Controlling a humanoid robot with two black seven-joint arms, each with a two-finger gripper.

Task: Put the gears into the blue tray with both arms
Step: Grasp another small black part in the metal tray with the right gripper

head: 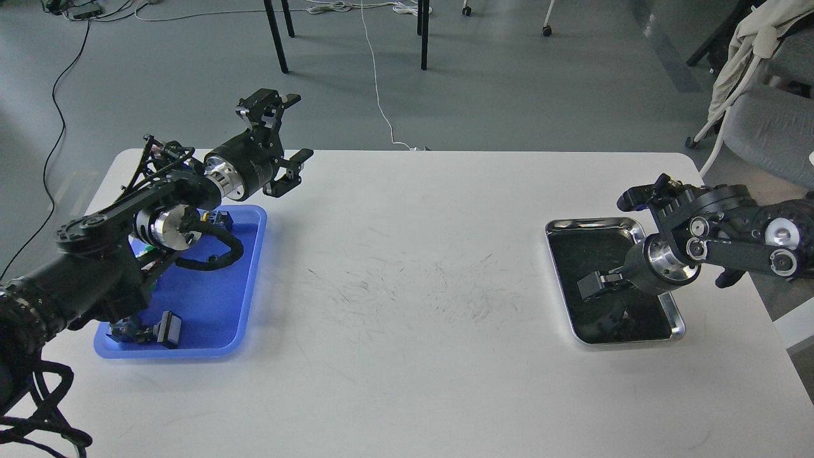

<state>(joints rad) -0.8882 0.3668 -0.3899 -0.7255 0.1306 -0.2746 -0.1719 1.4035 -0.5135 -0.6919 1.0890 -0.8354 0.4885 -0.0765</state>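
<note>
The blue tray (pixel 210 305) lies at the table's left, partly under my left arm. A tiny black ring that may be a gear (pixel 213 259) sits in it beside the arm's cable. My left gripper (pixel 294 127) hangs open and empty above the tray's far right corner. My right gripper (pixel 594 286) reaches down into the steel tray (pixel 661 299) on the right. One finger (pixel 590 284) shows against the dark bottom, and the shape below it could be a reflection. Any gear in that tray is hidden by the gripper.
Small switch-like parts lie in the blue tray's near left corner (pixel 146 331) and at its far edge (pixel 220 219). The white table (pixel 407 286) has scuff marks in its middle. A chair (pixel 763 121) stands off the far right corner.
</note>
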